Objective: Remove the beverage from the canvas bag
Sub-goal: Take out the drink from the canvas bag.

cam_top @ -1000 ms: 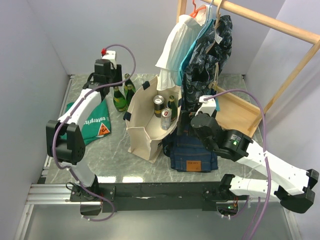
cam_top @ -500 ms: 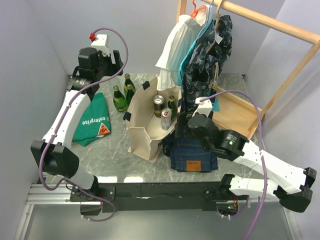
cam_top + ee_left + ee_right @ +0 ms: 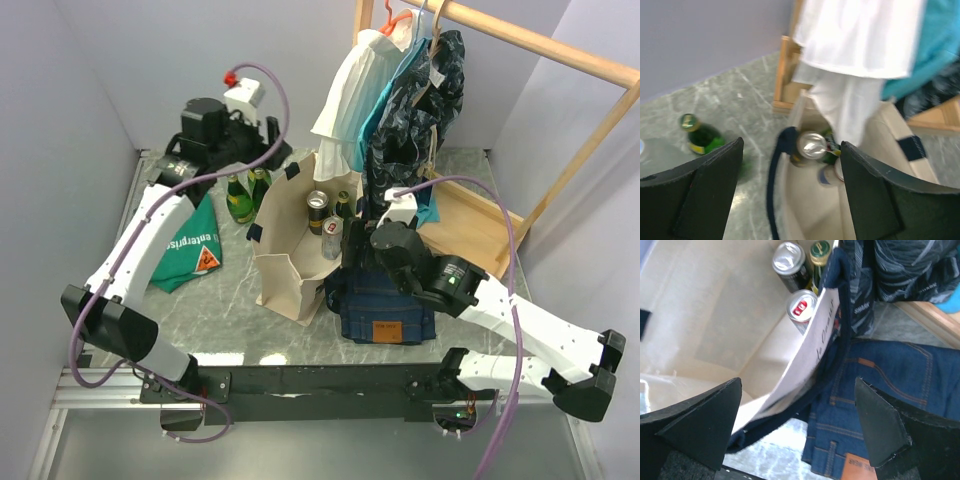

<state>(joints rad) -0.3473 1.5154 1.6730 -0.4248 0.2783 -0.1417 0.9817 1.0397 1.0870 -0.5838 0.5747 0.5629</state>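
The cream canvas bag (image 3: 283, 262) stands open mid-table with navy handles. Inside it are a dark can with a silver top (image 3: 318, 204), a can with a red tab (image 3: 332, 236) and a green bottle (image 3: 344, 206). My left gripper (image 3: 268, 148) hovers open above the bag's far-left corner. In the left wrist view the silver-topped can (image 3: 812, 143) lies between my fingers (image 3: 705, 195). My right gripper (image 3: 362, 240) is open at the bag's right rim. The right wrist view shows the red-tab can (image 3: 802, 307), the dark can (image 3: 788, 258) and the bag wall (image 3: 715, 315).
Green bottles (image 3: 241, 199) stand on the table left of the bag, beside a green printed cloth (image 3: 188, 240). Folded blue jeans (image 3: 385, 300) lie right of the bag. A wooden clothes rack (image 3: 545, 45) with hanging garments (image 3: 400, 100) overhangs the bag's far side.
My left arm swung up and then right from the far-left bottles to above the bag's far corner. My right gripper edged left toward the bag's right rim.
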